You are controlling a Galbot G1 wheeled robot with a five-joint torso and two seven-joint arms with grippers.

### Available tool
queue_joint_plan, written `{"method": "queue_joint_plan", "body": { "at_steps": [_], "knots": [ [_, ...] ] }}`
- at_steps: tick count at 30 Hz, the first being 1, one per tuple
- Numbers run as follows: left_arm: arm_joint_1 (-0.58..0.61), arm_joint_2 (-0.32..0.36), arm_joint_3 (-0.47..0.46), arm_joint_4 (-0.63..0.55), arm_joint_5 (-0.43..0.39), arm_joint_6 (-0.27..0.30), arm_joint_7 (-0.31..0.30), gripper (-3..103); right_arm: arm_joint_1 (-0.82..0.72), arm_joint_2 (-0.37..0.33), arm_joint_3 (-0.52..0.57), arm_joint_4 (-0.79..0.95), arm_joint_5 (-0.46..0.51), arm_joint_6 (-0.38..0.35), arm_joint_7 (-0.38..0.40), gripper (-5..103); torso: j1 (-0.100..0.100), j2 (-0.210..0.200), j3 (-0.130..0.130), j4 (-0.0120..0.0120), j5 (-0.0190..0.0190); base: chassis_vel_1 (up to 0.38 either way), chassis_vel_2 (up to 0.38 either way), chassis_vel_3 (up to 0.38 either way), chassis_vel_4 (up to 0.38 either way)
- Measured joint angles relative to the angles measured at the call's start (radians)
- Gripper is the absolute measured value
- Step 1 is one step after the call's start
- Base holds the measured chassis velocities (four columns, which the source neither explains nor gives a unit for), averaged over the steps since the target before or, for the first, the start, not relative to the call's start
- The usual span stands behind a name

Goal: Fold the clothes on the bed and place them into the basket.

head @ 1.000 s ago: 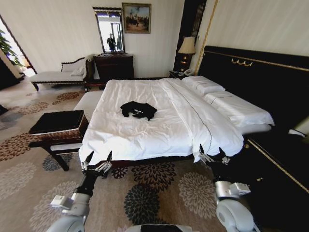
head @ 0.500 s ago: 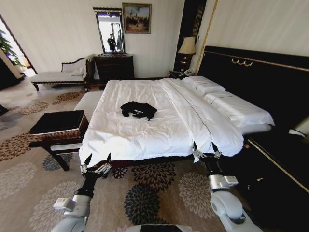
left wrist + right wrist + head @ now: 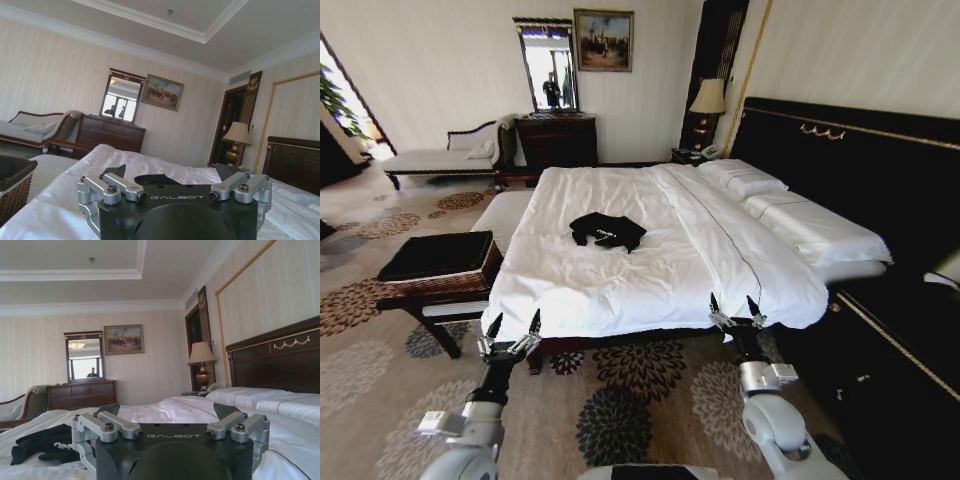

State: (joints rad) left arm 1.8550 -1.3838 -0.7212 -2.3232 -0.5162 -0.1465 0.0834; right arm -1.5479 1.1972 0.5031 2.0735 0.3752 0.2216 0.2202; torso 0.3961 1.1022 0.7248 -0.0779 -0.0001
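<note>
White bedding covers the bed [image 3: 620, 280], where the black T-shirt [image 3: 607, 229] lies crumpled mid-mattress, well beyond both grippers at the near edge. Left gripper [image 3: 510, 335] and right gripper [image 3: 737, 311], both spread and empty, flank it; the basket [image 3: 438, 262] sits left.

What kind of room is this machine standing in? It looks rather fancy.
Most likely a hotel bedroom, or a formal bedroom at home. A big bed with white bedding and a tall black headboard fills it, with a bedside lamp, a dresser under a mirror, and a framed painting.
</note>
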Motion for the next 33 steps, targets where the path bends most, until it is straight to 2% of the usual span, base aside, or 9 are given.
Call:
{"method": "queue_joint_plan", "body": {
  "at_steps": [33],
  "knots": [
    [0.013, -0.012, -0.001, -0.021, 0.02, -0.001, 0.004, 100, 0.03, 0.037, -0.018, -0.038, -0.023, 0.016, 0.001, 100, 0.0, 0.0, 0.0, 0.0, 0.0001, -0.119, 0.121, 0.123, -0.115]
  ]
}}
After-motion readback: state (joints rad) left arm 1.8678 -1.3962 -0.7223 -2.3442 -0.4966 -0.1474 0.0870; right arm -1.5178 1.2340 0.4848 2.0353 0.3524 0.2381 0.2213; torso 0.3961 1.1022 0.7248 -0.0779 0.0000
